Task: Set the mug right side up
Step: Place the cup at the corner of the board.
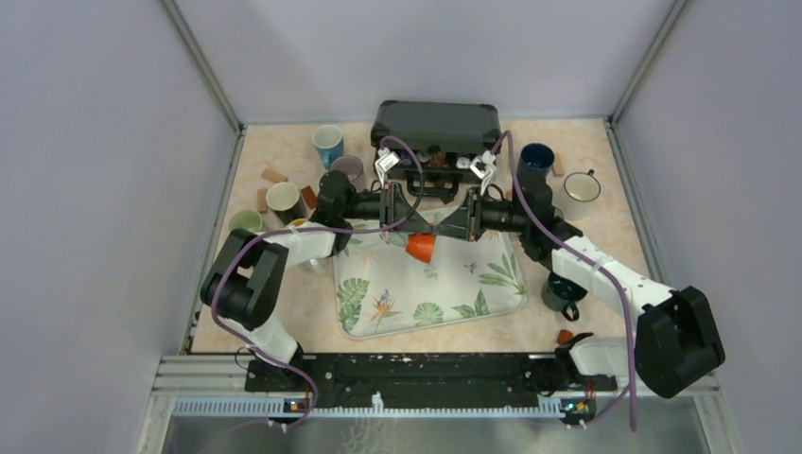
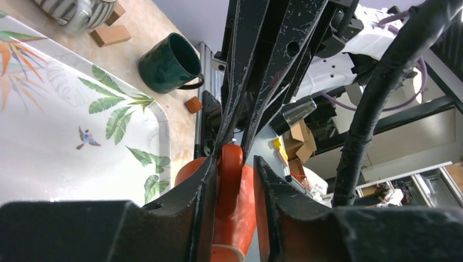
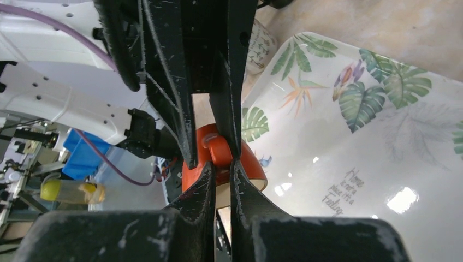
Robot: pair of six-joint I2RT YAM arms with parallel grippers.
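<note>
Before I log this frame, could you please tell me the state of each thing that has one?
orange mug: on its side, handle gripped
right gripper: shut on the mug handle
left gripper: astride the handle, grip unclear
dark green mug: upright
black case: closed

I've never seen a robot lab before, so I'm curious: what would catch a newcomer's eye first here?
The left gripper and right gripper meet in the middle, the right pinching one orange mug by its handle over a leaf-printed tray. A black case sits at the back, and a dark green mug stands beside the tray's right edge.
</note>
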